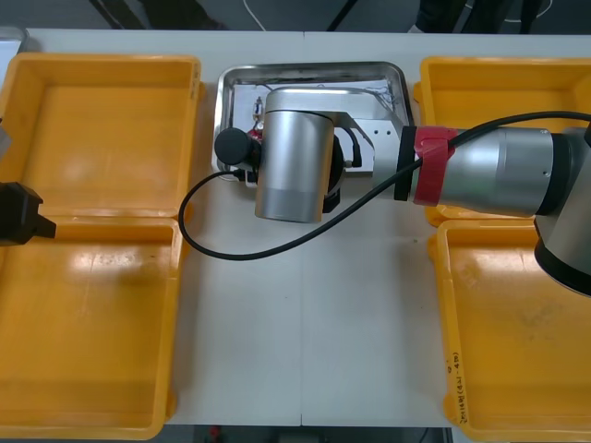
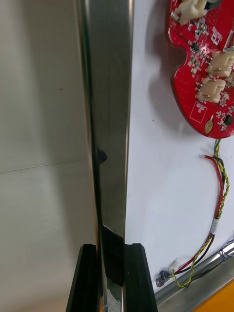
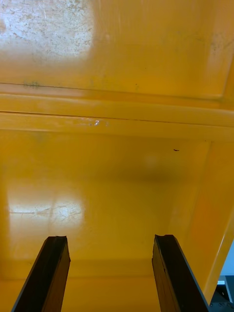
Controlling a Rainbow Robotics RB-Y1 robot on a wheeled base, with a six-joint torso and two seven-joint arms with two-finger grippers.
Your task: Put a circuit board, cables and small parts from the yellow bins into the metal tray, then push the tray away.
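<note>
Because the left arm has no part in this step, we find the left tool (image 3: 111, 240) parked over the shallow yellow plastic bins (image 1: 102, 221) at the left side of the light bench (image 1: 305, 323). Its black fingers are spread wide and hold nothing, and it is well apart from the working path.

Just beyond, the right arm reaches across the bench to the shiny rectangular metal tray (image 1: 314, 66). The right tool (image 2: 113, 278) is closed on the tray's rim on the robot's side. One finger sits outside the rim and one inside, separated only by the thickness of the rim. We judge that this pinch gives the arm a firm hold for sliding the tray.

Farther in, on the tray's white floor, lies the round red circuit board (image 2: 200, 73). The twisted red and yellow cable (image 2: 223, 185) lies just beside it. We cannot identify small parts with certainty.

With these items loaded, we judge that the push is the step in hand. The tray should move straight away from the robot, between the bins.
</note>
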